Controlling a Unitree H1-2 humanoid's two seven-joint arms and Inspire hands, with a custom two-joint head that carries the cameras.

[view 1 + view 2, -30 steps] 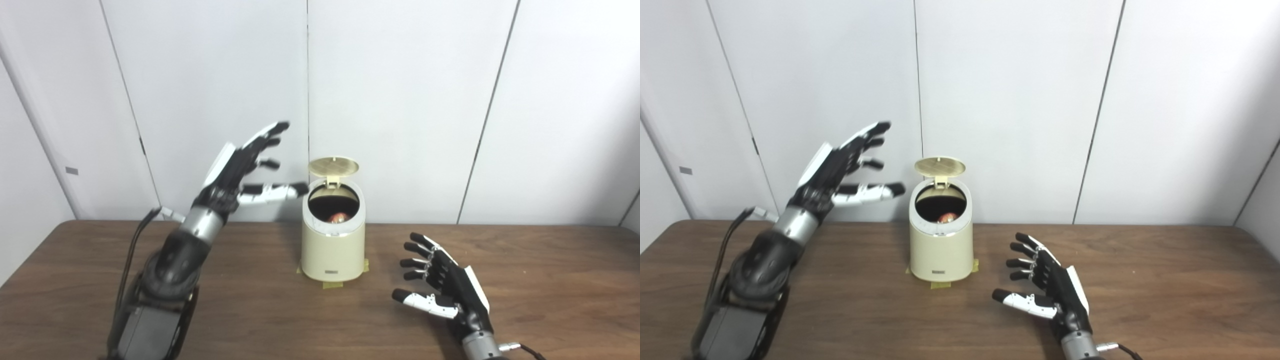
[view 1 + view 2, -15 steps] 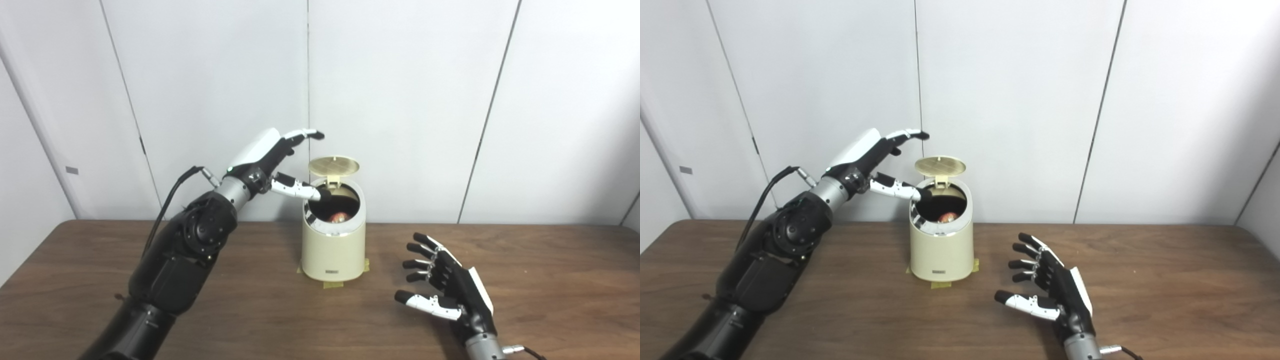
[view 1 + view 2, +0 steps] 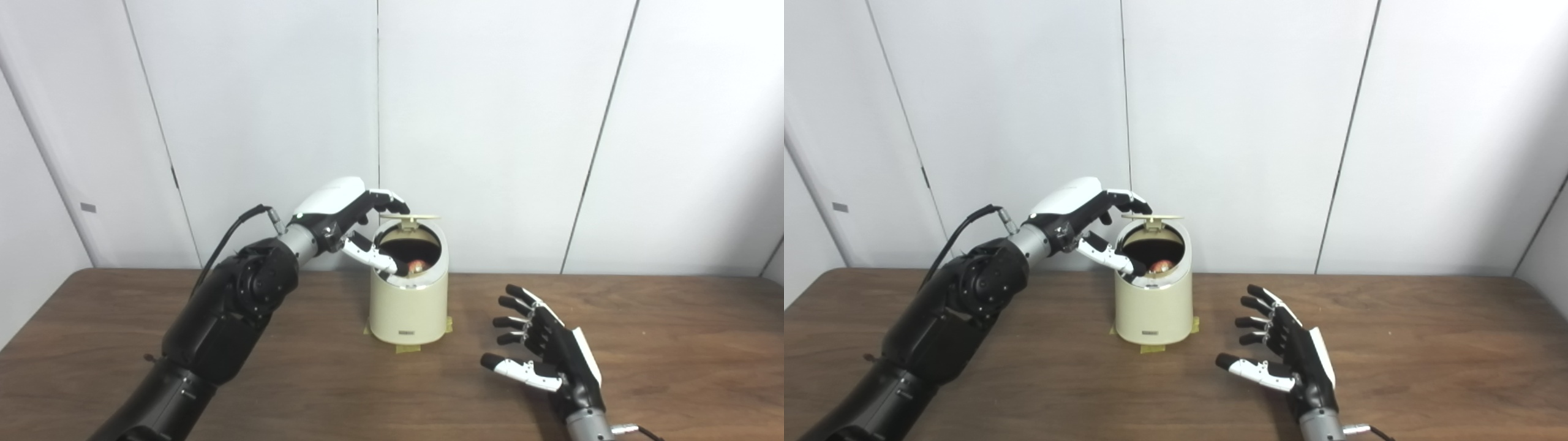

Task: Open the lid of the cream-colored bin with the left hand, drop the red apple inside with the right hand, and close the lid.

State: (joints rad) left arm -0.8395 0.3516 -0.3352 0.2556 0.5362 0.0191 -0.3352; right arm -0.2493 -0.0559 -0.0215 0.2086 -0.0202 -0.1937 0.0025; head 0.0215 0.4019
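The cream-colored bin (image 3: 407,309) stands mid-table near the wall, taped down at its base. Its round lid (image 3: 409,217) is tipped forward to about level, edge-on above the dark mouth. The red apple (image 3: 418,266) lies inside the bin, partly visible. My left hand (image 3: 346,214) reaches over the bin's left rim, its fingers (image 3: 386,199) resting on top of the lid and its thumb in front of the opening. It grips nothing. My right hand (image 3: 545,355) hovers low over the table right of the bin, open, fingers spread, empty.
The brown wooden table (image 3: 122,343) runs across the whole view. White wall panels (image 3: 490,122) stand right behind the bin. A black cable (image 3: 229,229) loops from my left wrist. Yellow tape (image 3: 407,349) pokes out under the bin's front.
My left hand swung in from the left and came down onto the lid. The lid tipped from upright to about level. My right hand barely shifted.
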